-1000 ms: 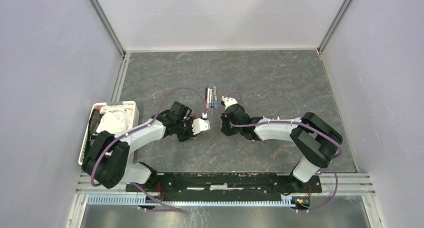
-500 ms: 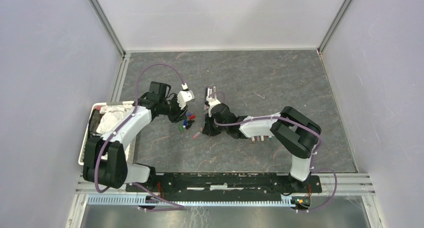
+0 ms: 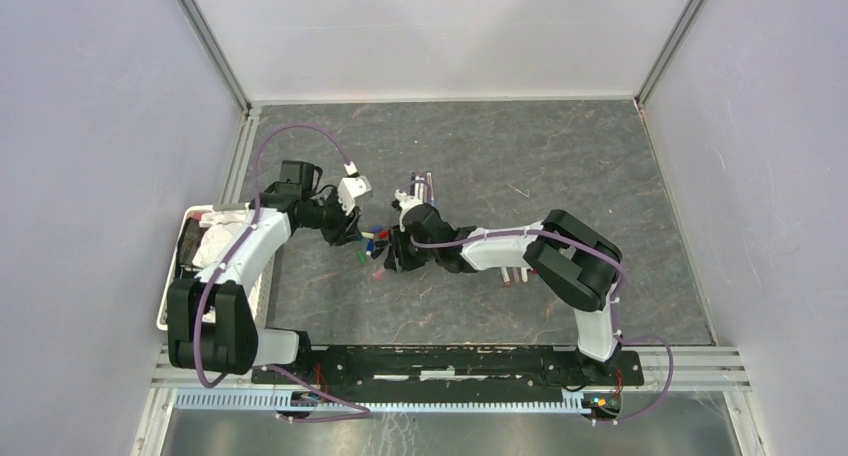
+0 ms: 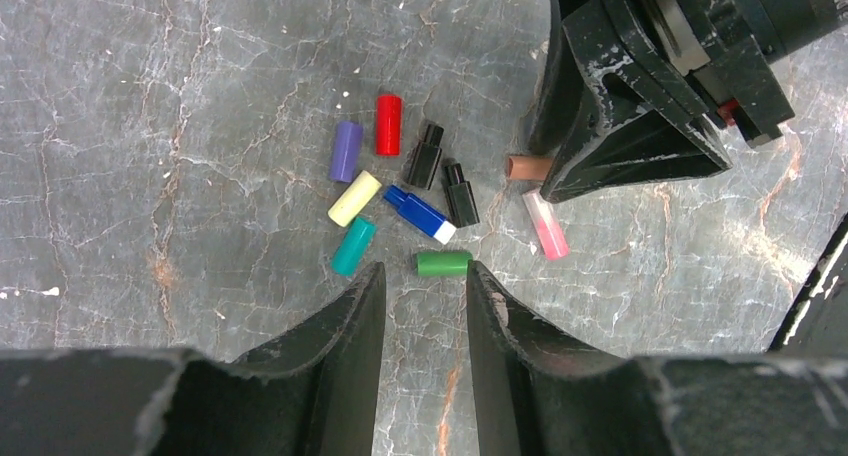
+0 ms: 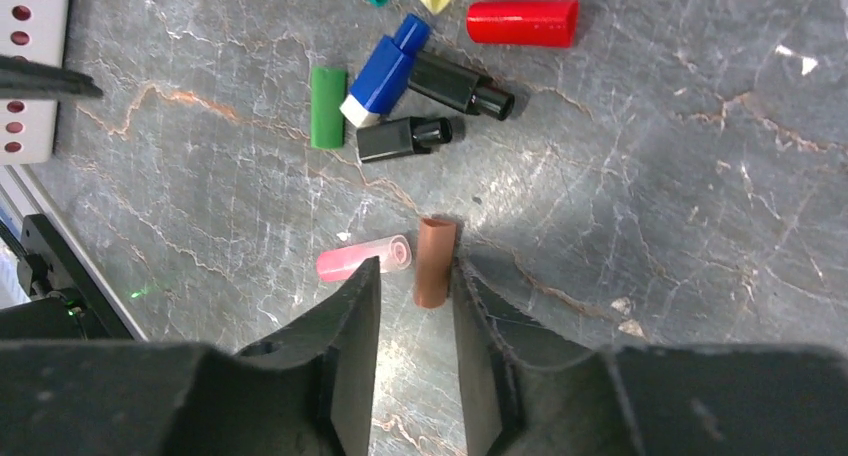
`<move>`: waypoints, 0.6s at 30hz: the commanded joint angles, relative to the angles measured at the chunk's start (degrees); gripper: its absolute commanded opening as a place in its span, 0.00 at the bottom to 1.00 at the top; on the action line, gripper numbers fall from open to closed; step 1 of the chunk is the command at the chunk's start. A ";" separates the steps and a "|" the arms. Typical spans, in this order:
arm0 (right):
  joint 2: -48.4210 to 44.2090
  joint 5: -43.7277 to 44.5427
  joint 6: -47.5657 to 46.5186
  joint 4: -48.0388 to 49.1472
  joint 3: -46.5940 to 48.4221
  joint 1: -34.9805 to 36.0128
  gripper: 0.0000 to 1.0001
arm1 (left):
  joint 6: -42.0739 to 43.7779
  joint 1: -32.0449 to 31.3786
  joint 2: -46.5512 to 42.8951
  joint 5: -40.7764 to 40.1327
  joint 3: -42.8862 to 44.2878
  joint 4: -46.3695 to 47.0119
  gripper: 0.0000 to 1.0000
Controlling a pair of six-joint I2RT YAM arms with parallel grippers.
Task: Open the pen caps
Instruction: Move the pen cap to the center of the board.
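Right fingers [image 5: 350,356] released, straddling short brown plastic cylinder cap [image 5: 434,262] on grey marbled counter [image 5: 650,176]; left fingers [image 4: 340,346] parted, near that cap; retract straight upward, avoid nudging it.

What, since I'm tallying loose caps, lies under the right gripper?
A brown cap lies on the table between the right gripper's parted fingers, a pink cap beside one finger. Whatever lies beneath the gripper body is hidden.

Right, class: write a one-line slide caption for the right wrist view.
Open right pincer over a brown cap on the grey table, a pink cap beside it, a red cap farther off.
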 commanded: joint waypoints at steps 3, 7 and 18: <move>-1.33 1.05 -0.42 -3.03 1.59 -2.05 0.45 | 4.38 1.80 -0.15 2.64 1.79 -3.33 0.43; -6.95 0.73 -2.63 -5.09 0.92 -5.06 0.50 | 3.84 2.86 0.33 2.27 4.30 -5.52 0.44; -7.67 18.26 -13.38 -24.64 13.59 -12.59 0.47 | -3.13 5.73 3.66 1.81 16.71 -10.28 0.50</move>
